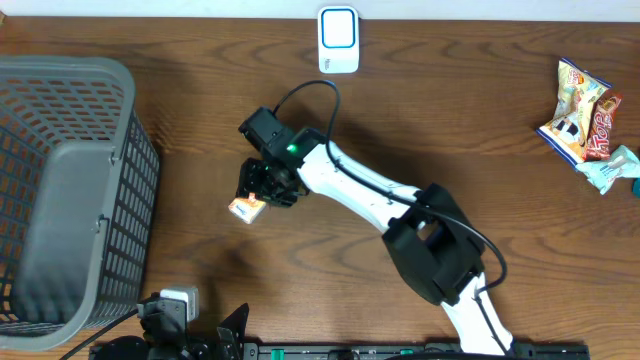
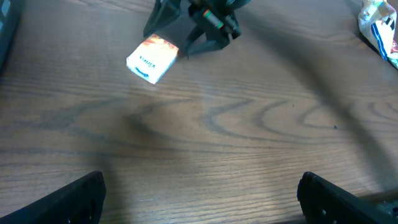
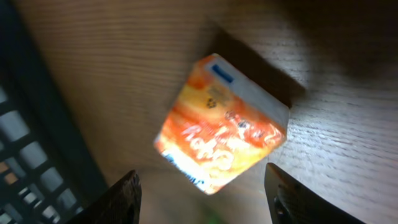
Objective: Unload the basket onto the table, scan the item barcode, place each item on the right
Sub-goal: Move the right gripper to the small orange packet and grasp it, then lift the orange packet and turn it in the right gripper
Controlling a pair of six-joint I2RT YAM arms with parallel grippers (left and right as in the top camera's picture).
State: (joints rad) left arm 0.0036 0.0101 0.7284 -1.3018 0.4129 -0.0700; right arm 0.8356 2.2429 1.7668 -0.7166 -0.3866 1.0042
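The right jaws straddle the orange box (gripped or not, one cannot tell); the left jaws gape wide.

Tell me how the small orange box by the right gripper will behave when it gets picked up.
The small orange box has flat faces and crisp edges, so it probably stays stiff and won't roll. It looks like thin printed carton, likely light, so a hard squeeze might dent it. Its glossy print may be slippery.
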